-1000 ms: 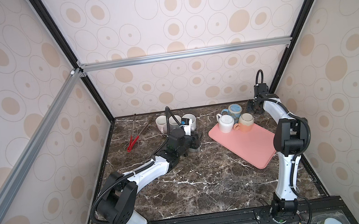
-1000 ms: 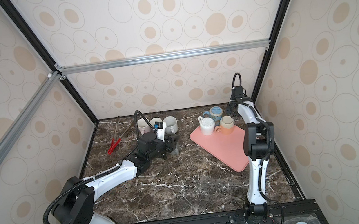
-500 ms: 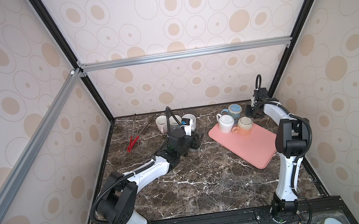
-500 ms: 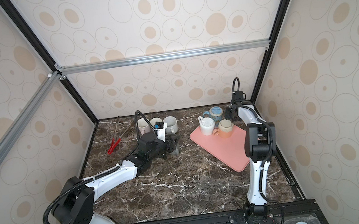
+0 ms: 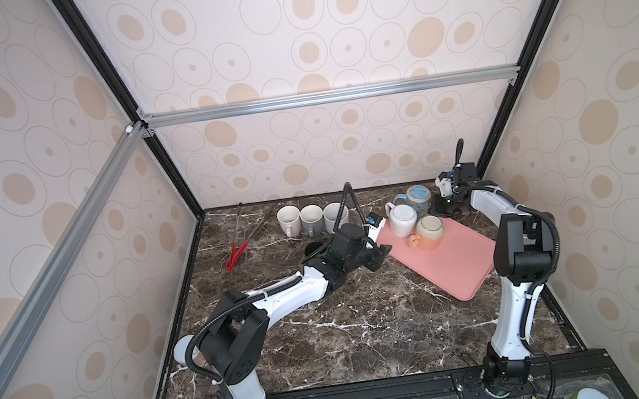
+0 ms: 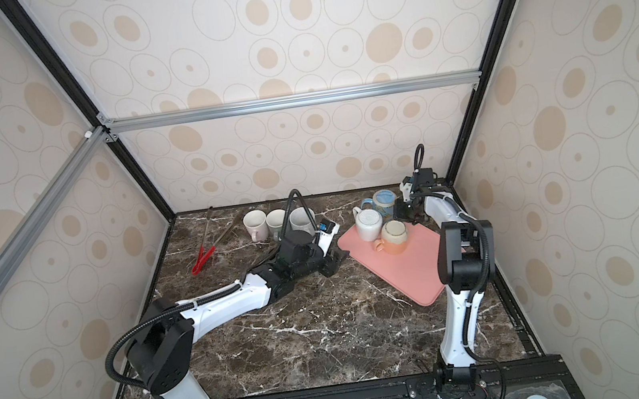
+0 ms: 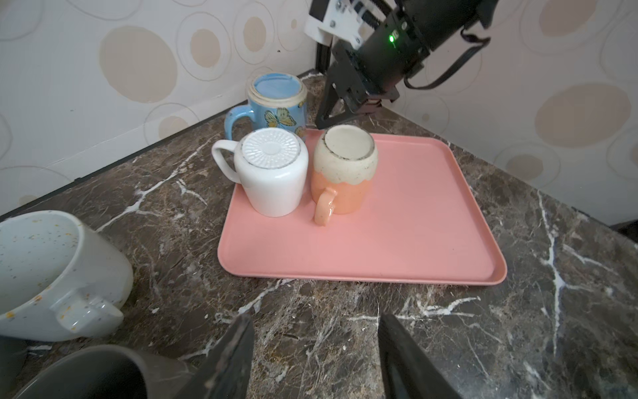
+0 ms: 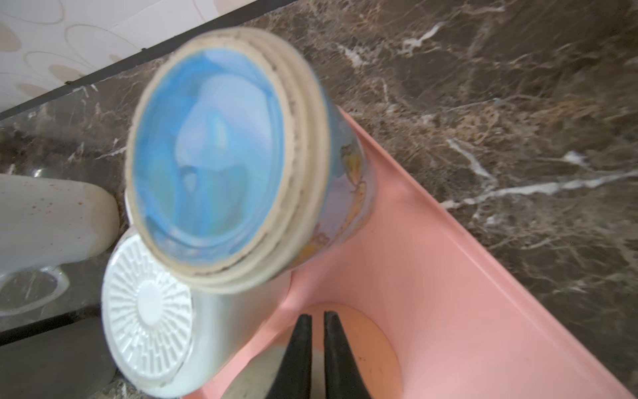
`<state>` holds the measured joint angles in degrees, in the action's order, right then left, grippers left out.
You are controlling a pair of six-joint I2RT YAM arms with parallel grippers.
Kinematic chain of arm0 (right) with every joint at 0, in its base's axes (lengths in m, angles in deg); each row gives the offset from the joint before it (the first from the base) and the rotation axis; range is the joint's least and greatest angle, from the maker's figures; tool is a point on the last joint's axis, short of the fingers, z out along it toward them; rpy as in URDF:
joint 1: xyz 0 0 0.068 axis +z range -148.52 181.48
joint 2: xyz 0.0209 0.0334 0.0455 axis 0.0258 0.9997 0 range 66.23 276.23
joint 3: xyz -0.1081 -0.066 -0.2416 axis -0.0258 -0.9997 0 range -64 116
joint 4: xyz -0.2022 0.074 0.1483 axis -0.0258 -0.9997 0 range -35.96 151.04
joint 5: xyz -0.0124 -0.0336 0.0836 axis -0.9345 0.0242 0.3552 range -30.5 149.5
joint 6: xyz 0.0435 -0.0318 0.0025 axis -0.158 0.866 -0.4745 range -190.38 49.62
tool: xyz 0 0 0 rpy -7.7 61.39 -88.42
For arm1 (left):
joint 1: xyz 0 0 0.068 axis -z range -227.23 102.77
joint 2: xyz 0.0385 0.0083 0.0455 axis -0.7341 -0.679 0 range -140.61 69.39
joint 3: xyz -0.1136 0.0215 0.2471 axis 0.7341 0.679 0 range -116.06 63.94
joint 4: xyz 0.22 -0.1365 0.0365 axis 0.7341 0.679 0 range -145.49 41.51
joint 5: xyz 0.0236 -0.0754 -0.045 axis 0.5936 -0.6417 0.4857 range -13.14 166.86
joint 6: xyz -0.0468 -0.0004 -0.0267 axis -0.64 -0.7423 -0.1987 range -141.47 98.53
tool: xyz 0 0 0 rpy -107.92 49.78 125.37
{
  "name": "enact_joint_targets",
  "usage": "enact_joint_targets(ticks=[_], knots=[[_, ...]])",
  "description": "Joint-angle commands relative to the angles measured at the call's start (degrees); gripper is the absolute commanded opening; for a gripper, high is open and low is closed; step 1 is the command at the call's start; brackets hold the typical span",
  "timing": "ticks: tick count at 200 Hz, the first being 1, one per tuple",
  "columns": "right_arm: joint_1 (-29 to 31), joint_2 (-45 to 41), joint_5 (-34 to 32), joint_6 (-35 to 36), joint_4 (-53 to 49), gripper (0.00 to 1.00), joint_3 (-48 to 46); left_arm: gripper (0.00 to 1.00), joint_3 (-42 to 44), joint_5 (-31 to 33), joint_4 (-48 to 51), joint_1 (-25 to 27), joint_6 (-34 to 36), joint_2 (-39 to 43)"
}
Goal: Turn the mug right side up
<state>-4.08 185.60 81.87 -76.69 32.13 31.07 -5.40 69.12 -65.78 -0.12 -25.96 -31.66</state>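
Three mugs stand upside down at the far end of the pink tray (image 5: pixel 455 270) (image 7: pixel 397 241). The white mug (image 5: pixel 403 219) (image 7: pixel 272 172) and the orange and cream mug (image 5: pixel 429 232) (image 7: pixel 345 165) are on the tray. The blue butterfly mug (image 5: pixel 418 196) (image 7: pixel 276 100) (image 8: pixel 214 155) is just behind the tray's far corner. My right gripper (image 5: pixel 443 209) (image 8: pixel 317 319) is shut and empty. It hangs right of the blue mug, behind the orange mug. My left gripper (image 5: pixel 379 253) (image 7: pixel 314 331) is open over bare marble in front of the tray.
Three upright pale mugs (image 5: pixel 310 218) stand in a row at the back. A dark mug (image 5: pixel 313 248) (image 7: pixel 86 373) stands upright beside my left wrist, and a speckled mug (image 7: pixel 51 269) is next to it. Red tongs (image 5: pixel 236 255) lie at back left.
The right gripper has shut and dropped a little beside the blue mug. The left gripper has moved right, away from the dark mug and towards the tray.
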Motion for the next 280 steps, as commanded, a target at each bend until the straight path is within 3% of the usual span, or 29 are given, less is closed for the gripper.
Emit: enact_joint_targets(ticks=[1,58,121,188,259,280], knots=[[0.9,-2.2,4.8,2.3,-1.0,0.11,-3.7,0.59,-5.1,1.9,6.1,1.0,8.9,-3.4],[2.0,-5.5,8.9,2.0,1.0,0.11,-8.2,0.67,-20.4,3.0,12.8,2.3,9.8,-16.7],[2.0,-6.0,10.1,-0.4,1.8,0.11,-8.7,0.71,-39.1,-2.0,22.6,2.4,8.2,-30.0],[2.5,-6.1,10.6,-0.5,2.0,0.11,-8.9,0.71,-44.0,-4.9,26.4,2.5,8.8,-34.7],[2.6,-6.4,10.8,-0.5,2.1,0.11,-9.7,0.48,-52.9,-5.4,30.6,2.5,8.3,-40.9],[2.6,-6.5,11.1,-0.9,2.4,0.11,-9.8,0.33,-53.7,-5.2,30.7,2.5,8.4,-41.1]])
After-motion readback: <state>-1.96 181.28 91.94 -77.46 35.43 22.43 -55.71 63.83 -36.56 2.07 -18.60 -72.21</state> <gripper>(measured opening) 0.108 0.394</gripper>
